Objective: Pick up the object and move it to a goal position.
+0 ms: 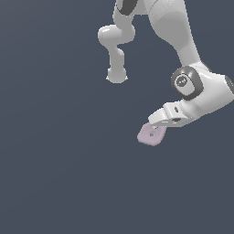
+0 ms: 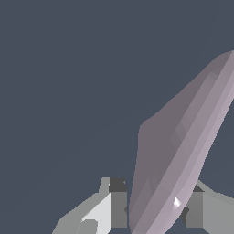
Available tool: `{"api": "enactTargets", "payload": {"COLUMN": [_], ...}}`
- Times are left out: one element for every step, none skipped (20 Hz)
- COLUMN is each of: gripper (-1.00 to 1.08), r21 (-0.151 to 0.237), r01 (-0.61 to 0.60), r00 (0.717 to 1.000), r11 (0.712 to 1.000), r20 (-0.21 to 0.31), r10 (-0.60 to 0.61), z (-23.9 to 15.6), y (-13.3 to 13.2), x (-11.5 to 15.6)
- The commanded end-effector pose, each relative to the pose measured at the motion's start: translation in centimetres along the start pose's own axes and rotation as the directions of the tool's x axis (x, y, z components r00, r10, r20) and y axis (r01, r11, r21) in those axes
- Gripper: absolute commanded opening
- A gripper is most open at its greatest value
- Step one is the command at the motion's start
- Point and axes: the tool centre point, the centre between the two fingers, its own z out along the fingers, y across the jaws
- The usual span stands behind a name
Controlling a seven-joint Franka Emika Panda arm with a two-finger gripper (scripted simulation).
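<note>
Showing the grasp in two views, the figure reads from left to right. In the exterior view, the arm's far links rise at about twelve o'clock; no goal marker can be made out. At centre-right the object, a small flat pink-lilac piece with a rounded diamond outline and a tiny dark dot at its middle, lies just below the white hand. The gripper reaches it from about two o'clock, and its tips are hidden behind the hand body here. Whether the piece rests on the dark floor or hangs clear of it cannot be told from this view.

In the wrist view, one dark-padded finger stands at the seven o'clock side and the other at the five o'clock side, drawn in narrow with the object pinched edge-on between them, tilting away toward one o'clock.

Judged from its thin, faceted form, the piece is probably light and rigid. Its smooth faces could slip or pivot in a pinch near one edge; a hold nearer the centre dot would resist rotation better.
</note>
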Motion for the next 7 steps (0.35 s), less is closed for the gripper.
{"api": "enactTargets", "payload": {"gripper": [-1.0, -1.0, -1.0, -1.0, -1.0, -1.0, -1.0], "r21": [-0.001, -0.001, -0.001, -0.001, -0.001, -0.001, -0.002], "r01": [-0.001, -0.001, -0.001, -0.001, -0.001, -0.001, -0.001], "r00": [1.0, 1.0, 1.0, 1.0, 1.0, 1.0, 1.0], "r11": [1.0, 1.0, 1.0, 1.0, 1.0, 1.0, 1.0], "r20": [0.0, 0.0, 0.0, 0.0, 0.0, 0.0, 0.0], "r10": [0.001, 0.001, 0.001, 0.001, 0.001, 0.001, 0.001], "z": [-0.42, -0.53, -0.61, -0.67, -0.71, -0.74, -0.76], "y": [-0.09, -0.12, -0.14, -0.16, -0.17, -0.17, -0.18], "x": [0.39, 0.49, 0.58, 0.64, 0.69, 0.72, 0.73]}}
